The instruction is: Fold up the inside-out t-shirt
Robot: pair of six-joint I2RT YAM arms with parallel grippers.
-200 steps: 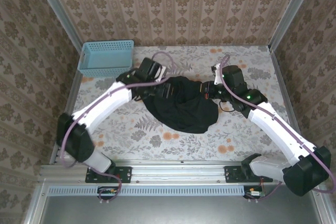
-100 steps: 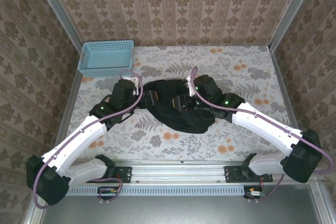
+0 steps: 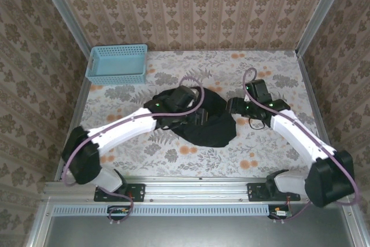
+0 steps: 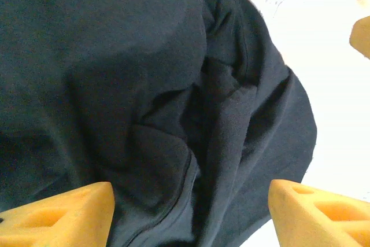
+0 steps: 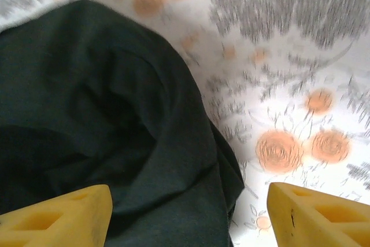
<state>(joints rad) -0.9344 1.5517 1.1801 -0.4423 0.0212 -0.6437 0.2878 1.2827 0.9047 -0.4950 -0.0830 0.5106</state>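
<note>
The black t-shirt [image 3: 213,131] lies bunched in a rumpled heap at the middle of the flowered table [image 3: 277,67], with no flat panel or clean edge to be seen. The blue basket [image 3: 117,62] stands well apart, in the upper left of the overhead view.

The left gripper [image 4: 191,201] hangs well above the heap with its yellow fingers [image 4: 63,212] spread wide and nothing between them. Creases and a seam cross the middle of its wrist view, so it looks placed to pick out a layer. The right gripper [image 5: 188,198] sits at the heap's right edge, also wide open and empty. Dark cloth lies to the left in its view and bare table to the right.

Working from opposite sides probably lets each arm take a hem and draw the shirt out flat, so folding proper seems not yet begun.
</note>
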